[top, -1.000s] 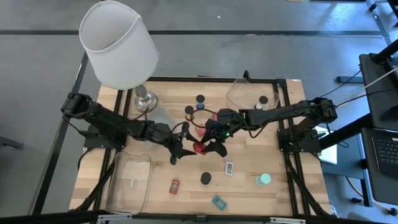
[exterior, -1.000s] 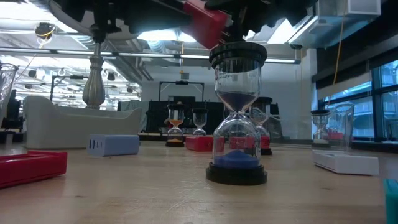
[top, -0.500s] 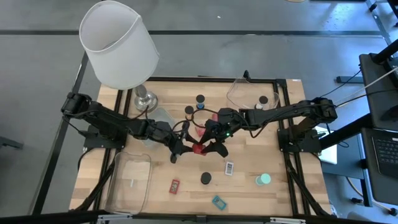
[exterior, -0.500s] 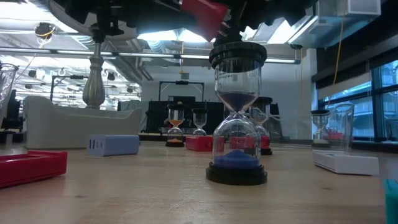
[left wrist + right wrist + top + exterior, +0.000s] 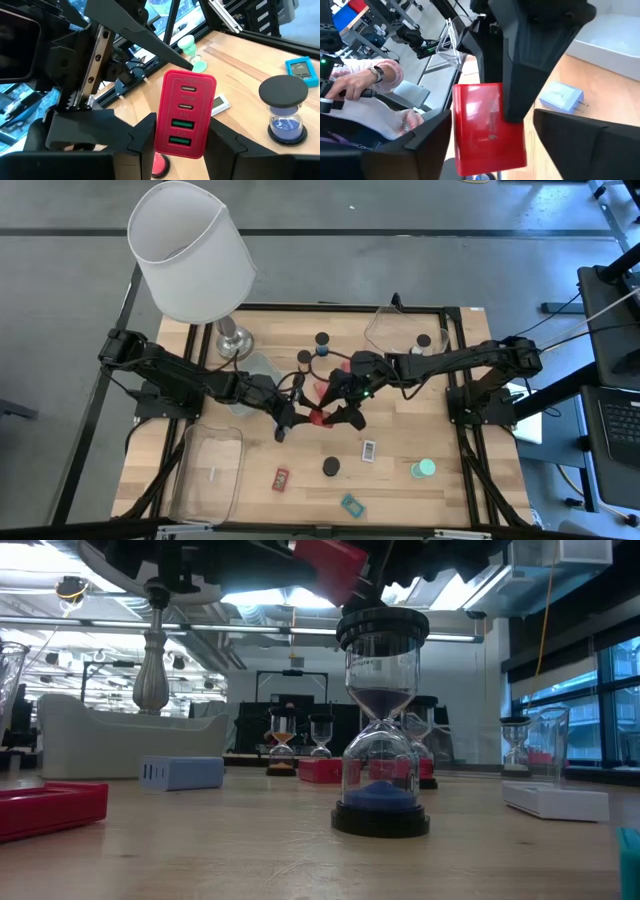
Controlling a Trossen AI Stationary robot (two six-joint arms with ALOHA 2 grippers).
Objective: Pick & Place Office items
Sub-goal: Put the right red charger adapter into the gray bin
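- We hold the red charger (image 5: 184,114) above mid-table, left gripper (image 5: 291,418) pinched on it so it can change hands.
- Our right gripper (image 5: 338,411) stands spread around the charger's other end, apparently letting go.
- Other items lie scattered below.

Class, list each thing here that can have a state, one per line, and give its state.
left gripper: jaws shut on the red charger
right gripper: jaws open, either side of the same charger
red charger: held off the table, ports facing the left wrist camera
hourglass: upright, blue sand in both bulbs
lamp: upright
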